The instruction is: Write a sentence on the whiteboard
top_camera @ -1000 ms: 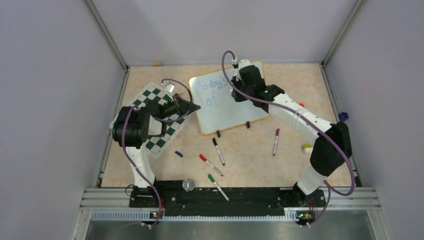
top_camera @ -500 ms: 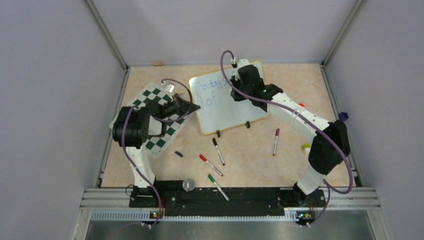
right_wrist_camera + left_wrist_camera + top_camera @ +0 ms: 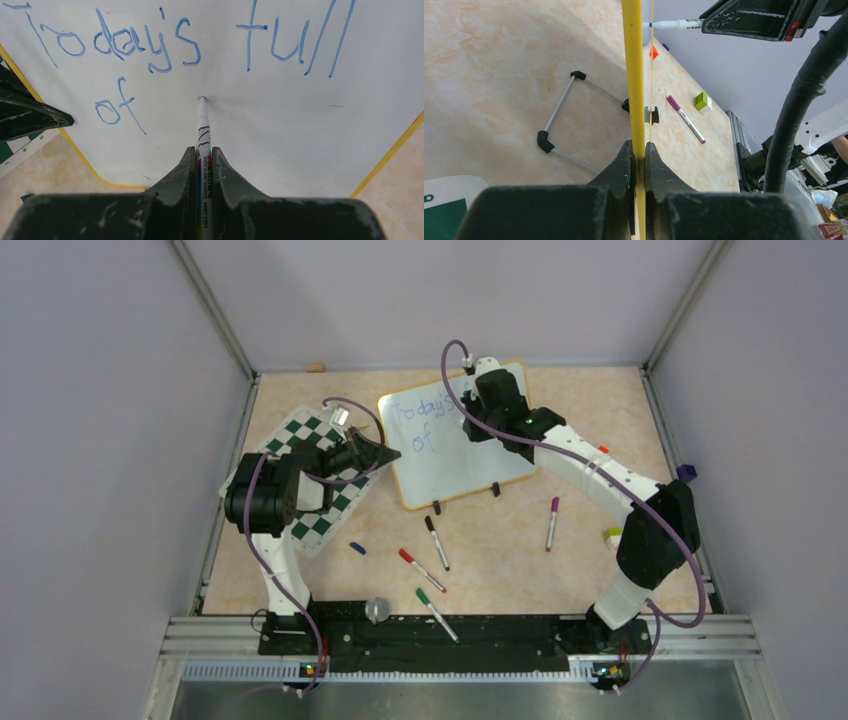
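The whiteboard lies at the table's centre back, white with a yellow rim. Blue lettering on it reads "Today's full" with "of" below. My right gripper is shut on a white whiteboard marker whose blue tip touches the board just right of "of", at a small fresh mark. In the top view the right gripper hovers over the board's upper right. My left gripper is shut on the board's yellow left edge, seen also in the top view.
A green-and-white chess mat lies under the left arm. Loose markers lie in front of the board: black, red, green, purple. A blue cap, a yellow-green block and a round silver knob sit nearby.
The right gripper with the marker has stayed almost in place over the board between the earliest frame and now. The left arm has not moved.
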